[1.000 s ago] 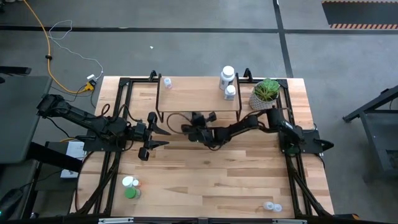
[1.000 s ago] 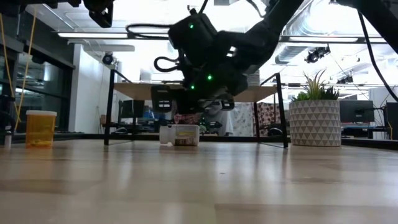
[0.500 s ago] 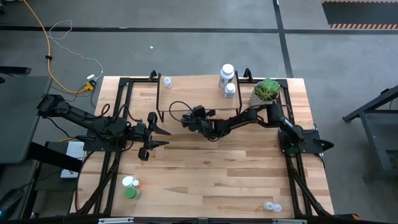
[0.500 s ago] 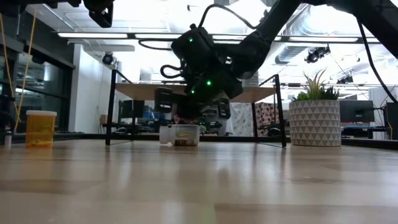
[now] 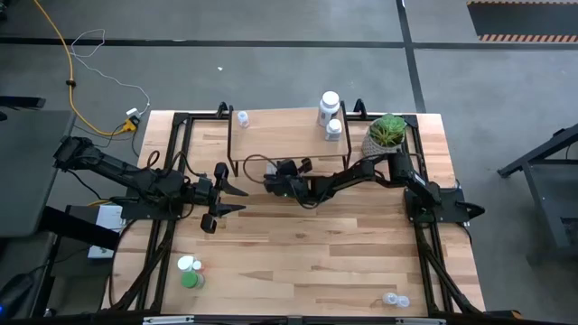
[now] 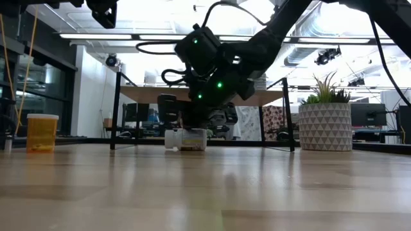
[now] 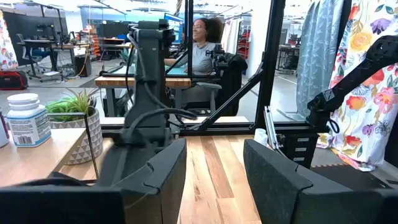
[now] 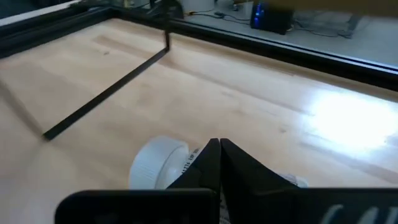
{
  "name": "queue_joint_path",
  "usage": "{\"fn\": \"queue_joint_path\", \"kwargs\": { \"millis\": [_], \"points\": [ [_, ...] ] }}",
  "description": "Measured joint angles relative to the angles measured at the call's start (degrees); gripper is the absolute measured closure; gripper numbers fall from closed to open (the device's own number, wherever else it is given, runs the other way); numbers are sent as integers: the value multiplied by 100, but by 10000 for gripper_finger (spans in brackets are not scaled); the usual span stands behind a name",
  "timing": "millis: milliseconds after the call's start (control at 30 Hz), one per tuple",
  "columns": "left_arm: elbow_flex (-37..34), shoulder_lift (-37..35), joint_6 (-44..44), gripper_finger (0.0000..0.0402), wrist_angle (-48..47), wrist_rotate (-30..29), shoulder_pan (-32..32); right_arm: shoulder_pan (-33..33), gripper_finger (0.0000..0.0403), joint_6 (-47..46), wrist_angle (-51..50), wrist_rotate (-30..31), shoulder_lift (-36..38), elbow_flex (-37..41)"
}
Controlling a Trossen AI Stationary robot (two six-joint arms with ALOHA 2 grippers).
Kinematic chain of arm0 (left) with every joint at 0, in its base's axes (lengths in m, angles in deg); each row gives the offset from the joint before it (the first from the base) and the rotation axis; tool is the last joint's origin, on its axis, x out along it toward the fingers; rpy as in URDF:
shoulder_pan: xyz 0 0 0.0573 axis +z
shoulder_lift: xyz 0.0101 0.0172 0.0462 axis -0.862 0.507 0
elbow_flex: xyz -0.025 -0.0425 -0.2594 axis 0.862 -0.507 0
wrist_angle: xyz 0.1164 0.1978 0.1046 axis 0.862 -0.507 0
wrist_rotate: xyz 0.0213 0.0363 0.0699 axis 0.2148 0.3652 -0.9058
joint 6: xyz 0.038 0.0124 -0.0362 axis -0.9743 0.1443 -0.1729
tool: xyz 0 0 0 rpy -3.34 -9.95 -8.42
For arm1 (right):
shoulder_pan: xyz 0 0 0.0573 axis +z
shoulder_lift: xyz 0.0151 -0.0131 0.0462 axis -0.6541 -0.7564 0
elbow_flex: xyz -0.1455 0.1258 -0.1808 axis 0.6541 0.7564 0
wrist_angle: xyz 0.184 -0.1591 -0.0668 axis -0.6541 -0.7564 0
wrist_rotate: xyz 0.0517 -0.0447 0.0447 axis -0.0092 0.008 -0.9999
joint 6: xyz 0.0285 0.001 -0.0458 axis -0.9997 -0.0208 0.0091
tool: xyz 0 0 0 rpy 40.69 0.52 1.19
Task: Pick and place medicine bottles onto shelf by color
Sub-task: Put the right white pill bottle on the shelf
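Medicine bottles, high view: three small white-capped plastic bottles stand on the shelf (image 5: pixel 289 126), a low light-wood board on thin black legs; two (image 5: pixel 330 116) together by its plant-side end, one (image 5: pixel 242 118) at the opposite back corner.
Left to sort, high view: a green bottle with a white one (image 5: pixel 190 273) near the desk's front left edge, and a clear pair (image 5: pixel 395 299) at the front right.
Right end effector (image 5: pixel 271 178), high view: reached under the shelf's front edge, low over the light wooden desk (image 5: pixel 316 244).
Left end effector (image 5: pixel 224 199), high view: waits left of the shelf, holding nothing.
Low view: right end effector hangs just above a lying white-capped bottle (image 6: pixel 185 139) under the shelf; an orange bottle (image 6: pixel 42 132) stands far off.
Left wrist view: fingers (image 7: pixel 165 174) apart, nothing between them.
Right wrist view: fingers (image 8: pixel 208 163) pressed together, empty, the lying bottle just beyond.
Progress: judged under halfway; at least six bottles remain off the shelf.
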Motion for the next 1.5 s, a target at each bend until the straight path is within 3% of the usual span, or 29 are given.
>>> {"fn": "queue_joint_path", "kwargs": {
  "millis": [167,367,600,767,1100,1400,1500],
  "points": [
    [0,0,0,253,0,0,0,337,403,-15,-280,-95,15,-10],
    [0,0,0,253,0,0,0,936,403,-636,-1010,-1000,-30,20],
    [0,0,2,253,0,0,0,1487,403,-781,-1163,-331,101,24],
    [0,0,2,253,2,-1,-2,1204,403,59,-324,149,262,20],
    [0,0,0,253,2,-22,-2,495,403,614,1616,-122,57,15],
    [0,0,-43,253,4,-24,0,104,403,465,1896,-255,-39,15],
    [0,1,-42,253,3,-51,-2,-60,403,178,1817,-608,-39,13]
  ]
}}
